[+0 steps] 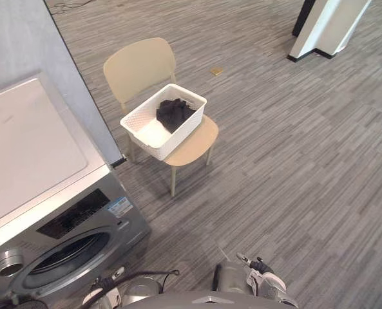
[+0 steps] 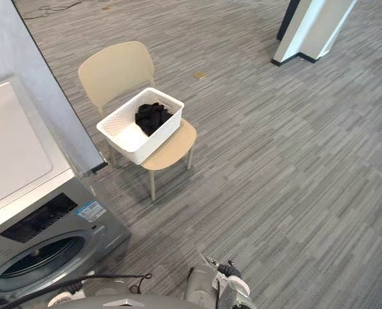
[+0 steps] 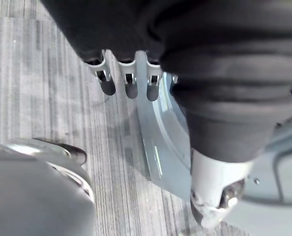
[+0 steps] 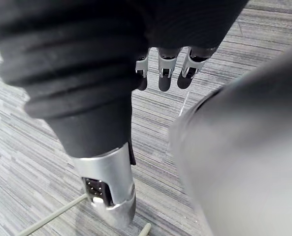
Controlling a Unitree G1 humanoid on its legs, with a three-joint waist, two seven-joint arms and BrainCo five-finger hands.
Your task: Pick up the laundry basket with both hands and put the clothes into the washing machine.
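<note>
One white basket (image 1: 181, 138) on chair (image 1: 139, 64) seat, dark clothes (image 1: 174, 114) heaped inside.

Both head eyes overlook the basket (image 1: 184, 132); wrist cameras face floor (image 3: 37, 98).

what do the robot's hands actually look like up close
The left hand and right hand look alike. Each has a black ribbed, bellows-like cover around the base of the thumb, a row of slim silver fingers ending in dark rounded tips, and a thicker silver thumb set apart from them.
</note>
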